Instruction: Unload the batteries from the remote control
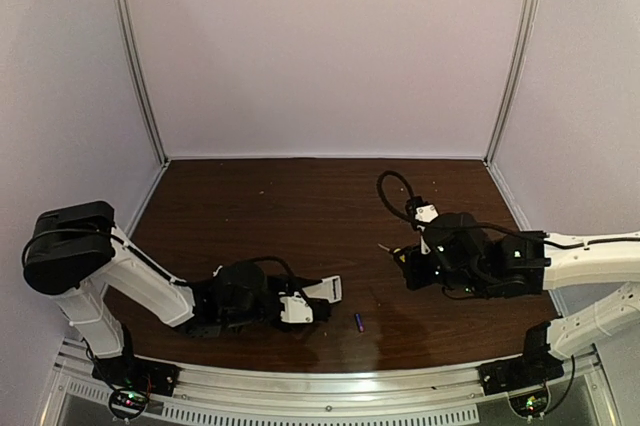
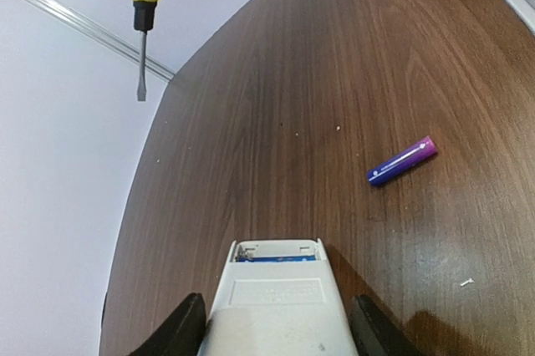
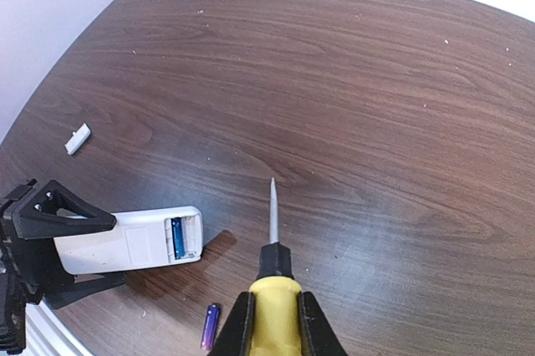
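At the open end of the remote control [image 3: 125,246], which the left hand [image 2: 276,327] grips, one battery [image 3: 176,237] lies crosswise; a loose battery [image 2: 402,160] rests beside. Right hand [image 3: 274,329], clamping the screwdriver [image 3: 274,261], hovers beyond.

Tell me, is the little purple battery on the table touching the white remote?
Apart. The left wrist view shows a stretch of bare table between the battery and the remote.

Yellow-handled screwdriver [image 3: 273,260] over dark wooden table [image 3: 376,122]; small white cover [image 3: 77,139] lying on it.
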`<state>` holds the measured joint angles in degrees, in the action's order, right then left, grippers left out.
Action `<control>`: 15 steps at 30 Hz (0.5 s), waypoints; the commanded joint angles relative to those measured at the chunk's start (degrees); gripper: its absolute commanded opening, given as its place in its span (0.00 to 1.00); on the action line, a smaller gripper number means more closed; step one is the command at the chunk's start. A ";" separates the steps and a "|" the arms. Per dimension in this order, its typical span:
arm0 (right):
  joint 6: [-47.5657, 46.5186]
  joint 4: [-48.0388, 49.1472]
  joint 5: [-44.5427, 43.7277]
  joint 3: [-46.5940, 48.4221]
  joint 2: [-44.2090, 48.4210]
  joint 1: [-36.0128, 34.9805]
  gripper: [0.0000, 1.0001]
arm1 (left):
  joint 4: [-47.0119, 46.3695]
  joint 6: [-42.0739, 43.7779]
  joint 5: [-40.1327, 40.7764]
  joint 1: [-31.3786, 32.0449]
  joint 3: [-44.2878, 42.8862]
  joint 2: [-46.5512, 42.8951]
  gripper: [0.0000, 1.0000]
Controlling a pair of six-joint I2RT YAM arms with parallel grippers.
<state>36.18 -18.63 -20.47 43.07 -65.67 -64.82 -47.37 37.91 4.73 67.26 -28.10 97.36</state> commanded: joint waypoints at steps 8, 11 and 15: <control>-7.70 6.66 3.90 -4.83 7.44 1.87 0.00 | -15.78 -0.91 -4.73 -2.38 4.96 -0.95 0.00; -8.76 7.48 4.33 -5.55 8.56 2.57 0.00 | -17.29 -1.36 -6.61 -3.14 5.41 -0.44 0.00; -11.24 10.30 8.00 -6.45 9.33 3.63 0.00 | -19.85 -1.57 -7.13 -3.90 5.98 0.70 0.00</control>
<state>28.12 -11.86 -15.66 38.00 -57.52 -62.24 -59.99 37.45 -0.32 64.34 -22.94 97.41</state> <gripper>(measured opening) 0.145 0.568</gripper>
